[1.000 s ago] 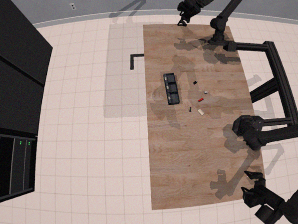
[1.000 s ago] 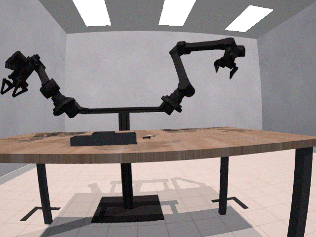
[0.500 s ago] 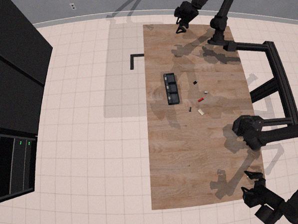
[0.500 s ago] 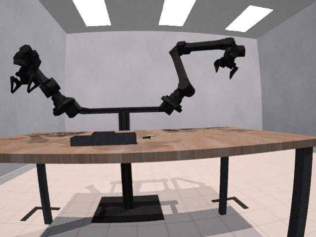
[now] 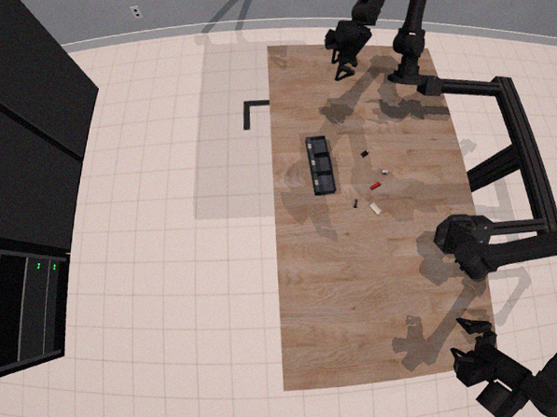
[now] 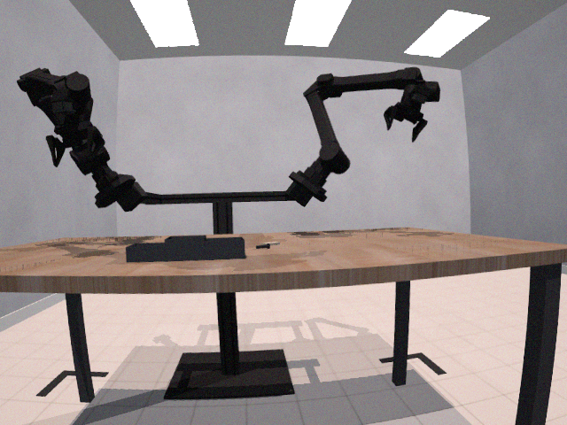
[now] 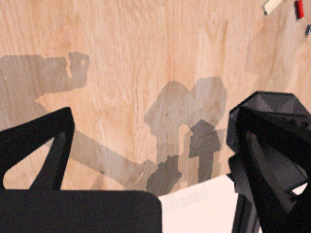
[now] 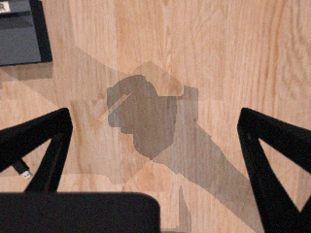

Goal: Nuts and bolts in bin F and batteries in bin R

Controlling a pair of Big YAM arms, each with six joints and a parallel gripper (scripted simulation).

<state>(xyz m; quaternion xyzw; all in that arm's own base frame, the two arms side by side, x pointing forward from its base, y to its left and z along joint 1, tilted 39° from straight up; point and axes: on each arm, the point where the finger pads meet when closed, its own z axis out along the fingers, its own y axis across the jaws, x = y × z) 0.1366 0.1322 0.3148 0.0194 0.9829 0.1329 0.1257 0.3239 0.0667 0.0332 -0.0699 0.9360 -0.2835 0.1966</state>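
Observation:
The dark three-part bin unit stands flat on the table. The R label marks its end part in the right wrist view; the other labels are unreadable. Beside it lie a red cylinder, a small dark bolt-like piece, a small silvery piece too small to identify, and a black piece with a metal plug. My left gripper is open, high and far from them. My right gripper is open and empty, high beyond the R end.
A flat beige block lies near the red cylinder. The black arm stand rises beside the table's long edge. Arm shadows fall across the wooden table.

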